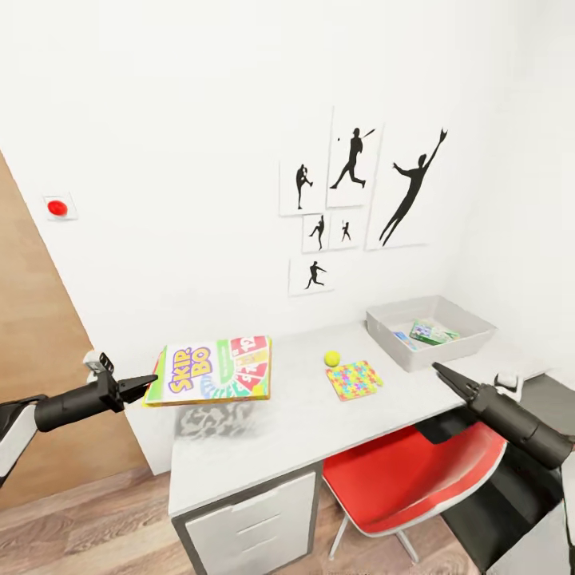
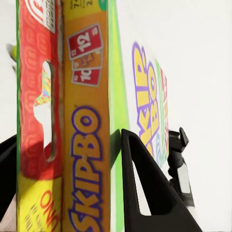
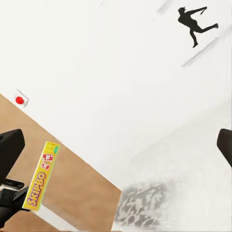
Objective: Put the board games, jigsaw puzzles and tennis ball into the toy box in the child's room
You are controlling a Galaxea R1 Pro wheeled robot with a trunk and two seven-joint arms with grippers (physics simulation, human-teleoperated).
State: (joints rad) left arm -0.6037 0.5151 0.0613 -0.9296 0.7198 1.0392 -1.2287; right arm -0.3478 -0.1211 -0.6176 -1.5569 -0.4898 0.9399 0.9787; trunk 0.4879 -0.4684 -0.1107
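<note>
Left gripper point(image 1: 148, 385) is clenched on the short edge of the flat yellow-green-red Skip-Bo cardboard game box point(image 1: 212, 370), held level in the air above the left end of the light grey desk point(image 1: 263, 447), shadow on the top beneath it. In the left wrist view its fingers point(image 2: 145, 183) pinch across the box's thin side. Box looks light and stiff but long, so an end grip leaves lots of overhang; printed card prob. slick, may droop or twist if jolted.

Right gripper point(image 1: 444, 373) hangs near the desk's front edge, by the shallow grey toy box point(image 1: 471, 339); jaws are wide open.

Small yellow-green tennis ball point(image 1: 332, 358) and multicolour jigsaw sheet point(image 1: 354, 379) sit mid-desk, just beside each other. Bin at far right corner already has a blue-green item inside.
</note>
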